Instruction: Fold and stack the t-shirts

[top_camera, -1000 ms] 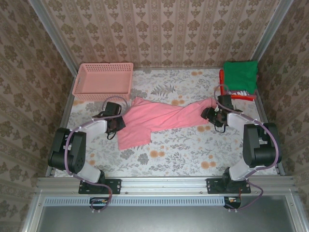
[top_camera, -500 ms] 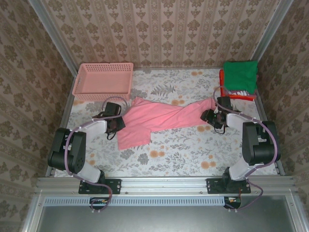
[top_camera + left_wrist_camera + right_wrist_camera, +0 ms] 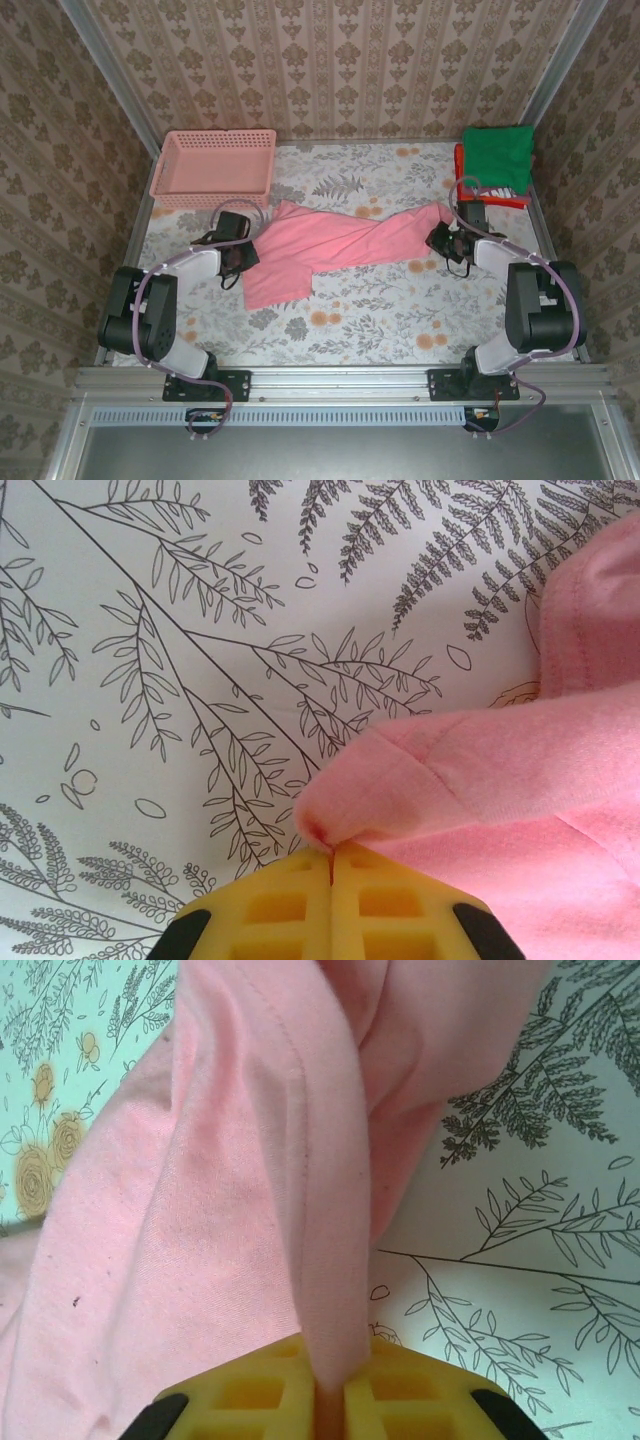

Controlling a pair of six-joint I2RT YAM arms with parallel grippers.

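Observation:
A salmon-pink t-shirt (image 3: 335, 245) lies stretched across the middle of the floral table, bunched and twisted. At the shirt's left edge my left gripper (image 3: 243, 256) is shut on a pinch of the pink cloth (image 3: 400, 790), its yellow fingers (image 3: 290, 905) pressed together. My right gripper (image 3: 443, 238) is shut on a fold at the shirt's right end (image 3: 335, 1210), and the cloth runs down between its yellow fingers (image 3: 400, 1390). A folded green t-shirt (image 3: 498, 158) lies on top of a stack at the back right, with white and red edges (image 3: 497, 196) showing beneath it.
A pink plastic lattice basket (image 3: 214, 167) stands at the back left. The floral tablecloth (image 3: 350, 320) lies bare in front of the shirt. Patterned walls close in the back and both sides, and a metal rail runs along the near edge.
My right gripper has closed on the shirt's right end. The left gripper has stayed where it was.

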